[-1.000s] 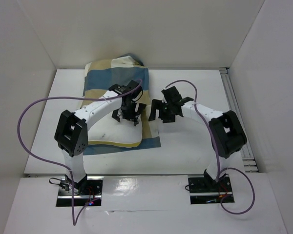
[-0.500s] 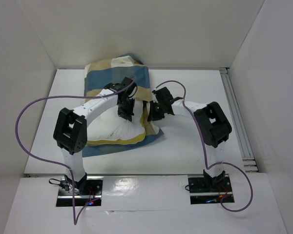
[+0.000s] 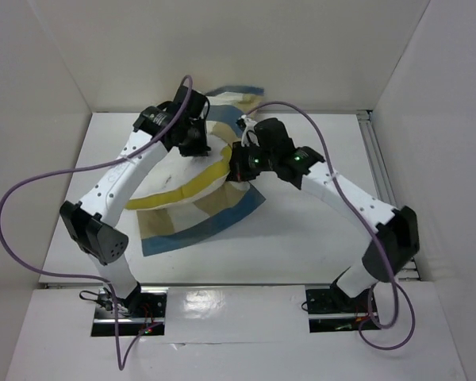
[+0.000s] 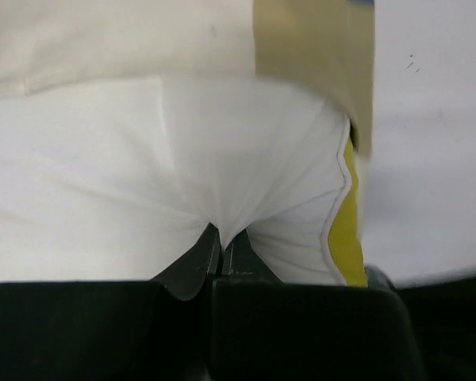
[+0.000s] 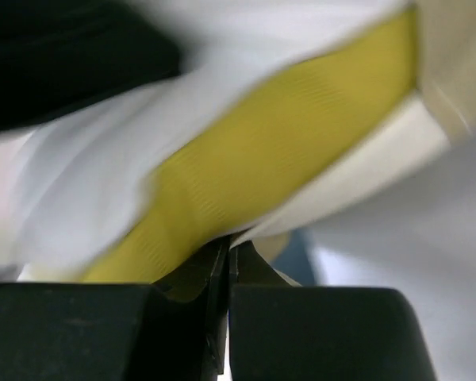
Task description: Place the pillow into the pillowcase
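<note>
While the left claw pinches a fold of white cloth on the pillow, whose far end is raised off the desk, the checked pillowcase drapes beneath, and the right claw is clamped tight on the pillowcase's edge, beside the pillow's yellow band.

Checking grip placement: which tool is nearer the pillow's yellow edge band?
Right. The right tool is pinched at the pillowcase's edge, right beside the yellow band; the left tool pinches white pillow fabric, with the band off to one side.

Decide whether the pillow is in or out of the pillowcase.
Partly in: the pillow shows its white body and yellow band bare above the pillowcase flap; checked fabric covers only its far end.
</note>
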`<state>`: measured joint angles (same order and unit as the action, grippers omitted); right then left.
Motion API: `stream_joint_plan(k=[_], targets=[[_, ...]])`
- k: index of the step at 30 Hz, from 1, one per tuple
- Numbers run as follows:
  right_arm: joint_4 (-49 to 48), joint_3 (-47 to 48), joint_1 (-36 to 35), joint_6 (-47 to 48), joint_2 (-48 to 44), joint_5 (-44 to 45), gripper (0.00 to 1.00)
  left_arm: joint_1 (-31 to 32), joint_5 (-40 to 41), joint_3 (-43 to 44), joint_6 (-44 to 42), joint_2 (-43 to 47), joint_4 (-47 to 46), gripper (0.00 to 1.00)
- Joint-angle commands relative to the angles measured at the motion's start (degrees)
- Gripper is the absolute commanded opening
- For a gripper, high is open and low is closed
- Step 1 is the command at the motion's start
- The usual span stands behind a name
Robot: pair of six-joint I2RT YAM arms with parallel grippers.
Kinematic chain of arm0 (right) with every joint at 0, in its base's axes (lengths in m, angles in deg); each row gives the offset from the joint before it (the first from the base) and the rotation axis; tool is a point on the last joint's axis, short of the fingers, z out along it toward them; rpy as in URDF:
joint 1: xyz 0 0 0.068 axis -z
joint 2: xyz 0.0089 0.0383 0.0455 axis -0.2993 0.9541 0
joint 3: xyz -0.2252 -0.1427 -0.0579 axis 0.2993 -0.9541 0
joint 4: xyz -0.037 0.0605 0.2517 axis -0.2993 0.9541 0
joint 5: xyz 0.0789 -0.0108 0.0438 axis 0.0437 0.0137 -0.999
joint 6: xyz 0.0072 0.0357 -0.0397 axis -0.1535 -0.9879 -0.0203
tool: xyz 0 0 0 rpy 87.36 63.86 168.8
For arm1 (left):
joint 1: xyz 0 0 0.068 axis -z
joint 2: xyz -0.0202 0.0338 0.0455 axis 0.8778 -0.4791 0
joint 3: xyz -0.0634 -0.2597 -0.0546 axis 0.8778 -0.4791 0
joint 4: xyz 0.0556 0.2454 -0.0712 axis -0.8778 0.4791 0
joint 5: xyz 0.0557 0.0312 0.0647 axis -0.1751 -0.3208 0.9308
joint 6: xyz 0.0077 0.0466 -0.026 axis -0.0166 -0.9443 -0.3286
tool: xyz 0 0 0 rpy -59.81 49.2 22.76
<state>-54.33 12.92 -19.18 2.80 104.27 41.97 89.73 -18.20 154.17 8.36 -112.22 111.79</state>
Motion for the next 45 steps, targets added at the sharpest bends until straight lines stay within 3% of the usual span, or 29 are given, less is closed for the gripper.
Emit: stream_joint_plan(k=[1, 7, 14, 15, 18, 19, 20, 21, 22, 25, 27, 30, 34, 37, 40, 45], targets=[[8.02, 0.4, -5.05, -2.01, -7.03, -10.48, 0.0, 3.45, 4.71, 2.0, 5.53, -0.25, -1.14, 0.0], [13.28, -2.06, -8.93, -3.25, -16.88, -11.73, 0.0, 7.84, 5.24, -7.05, 11.07, -5.88, -7.28, 0.0], [16.01, -12.44, -8.93, -4.91, -22.6, -7.17, 0.0, 11.98, 4.89, -1.62, 11.07, -12.38, -10.63, 0.0], [17.33, -12.44, -8.93, -4.91, -22.6, -3.85, 0.06, 12.94, 4.89, -1.61, 11.07, -13.43, -10.63, 0.0], [26.89, -6.32, -8.93, -2.64, -22.07, 4.92, 0.59, 14.35, 3.05, -1.0, 9.24, -13.97, -9.93, 0.0], [31.53, -4.55, -8.93, -2.02, -22.07, 7.58, 0.8, 14.36, 1.56, -1.0, 8.36, -13.01, -9.93, 0.06], [34.01, -2.7, -8.93, -0.88, -21.46, 10.39, 0.86, 14.36, 1.55, -1.78, 6.61, -12.39, -9.06, 0.14], [36.47, -0.77, -8.93, -0.87, -21.45, 15.64, 0.89, 14.36, 1.55, -2.57, 5.72, -11.6, -8.44, 0.43], [41.2, 3.08, -8.41, 1.04, -20.41, 18.04, 0.94, 14.36, 1.55, -2.58, 4.06, -9.51, -7.65, 0.59], [47.29, 10.38, -7.79, 1.06, -16.9, 27.69, 0.95, 13.22, 4.43, -4.86, 2.29, -5.28, -4.49, 0.91], [47.31, 12.6, -7.79, 1.06, -14.7, 31.06, 0.95, 10.85, 4.97, -7.48, 1.76, -0.73, -3.95, 0.92], [39.16, 14.02, -7.79, 0.53, -10.39, 31.08, 0.92, 3.57, 4.97, -12.66, 1.76, 4.73, -3.95, 0.83], [18.99, 13.49, -9.44, -0.6, -1.19, 21.0, 0.87, -10.21, -2.29, -19.78, 2.98, 8.61, -6.85, 0.82], [11.13, 14.54, -13.22, 0.88, 7.15, 19.56, 0.9, -16.73, -3.73, -24.19, 4.21, 11.24, -7.46, 0.82], [10.05, 14.2, -13.23, 0.36, 13.07, 19.56, 0.9, -20.17, -3.73, -27.61, 4.22, 13.45, -9.31, 0.85], [9.85, 3.4, -9.38, -3.15, 16.6, 23.24, 0.9, -24.58, -13.54, -32.37, 1.33, 14.6, -11.68, 0.85]])
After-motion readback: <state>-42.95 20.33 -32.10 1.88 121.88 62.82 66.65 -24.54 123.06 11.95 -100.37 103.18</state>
